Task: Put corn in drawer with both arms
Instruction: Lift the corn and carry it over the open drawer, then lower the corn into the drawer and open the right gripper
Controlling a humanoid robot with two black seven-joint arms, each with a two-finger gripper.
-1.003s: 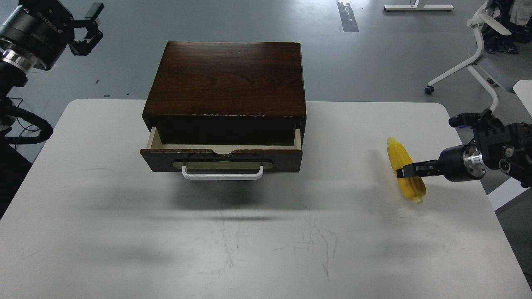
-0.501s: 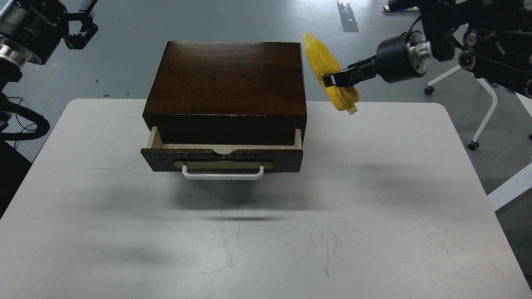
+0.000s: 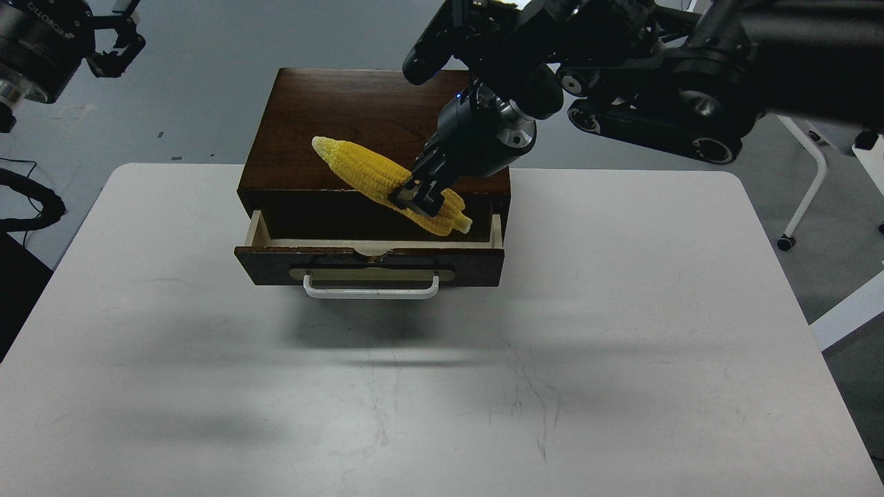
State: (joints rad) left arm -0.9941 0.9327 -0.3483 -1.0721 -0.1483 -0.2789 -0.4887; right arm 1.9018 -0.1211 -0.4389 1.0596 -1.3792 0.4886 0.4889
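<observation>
The dark brown wooden box (image 3: 376, 117) stands at the back middle of the white table. Its drawer (image 3: 369, 266) with the white bar handle (image 3: 371, 288) is pulled partly open. My right gripper (image 3: 416, 195) reaches in from the upper right and is shut on the yellow corn (image 3: 369, 172). It holds the corn tilted above the open drawer and the box's front edge, with the tapered end up to the left. My left gripper (image 3: 116, 38) is open and empty, high at the upper left, away from the box.
The white table (image 3: 442, 386) spreads in front of the box, with faint scratch marks near the middle. A white chair leg with castors (image 3: 808, 200) stands on the grey floor beyond the table's right edge.
My right arm has carried the corn from the table's right side up, over and left, down to just above the open drawer. My left gripper has drifted slightly up and left.
</observation>
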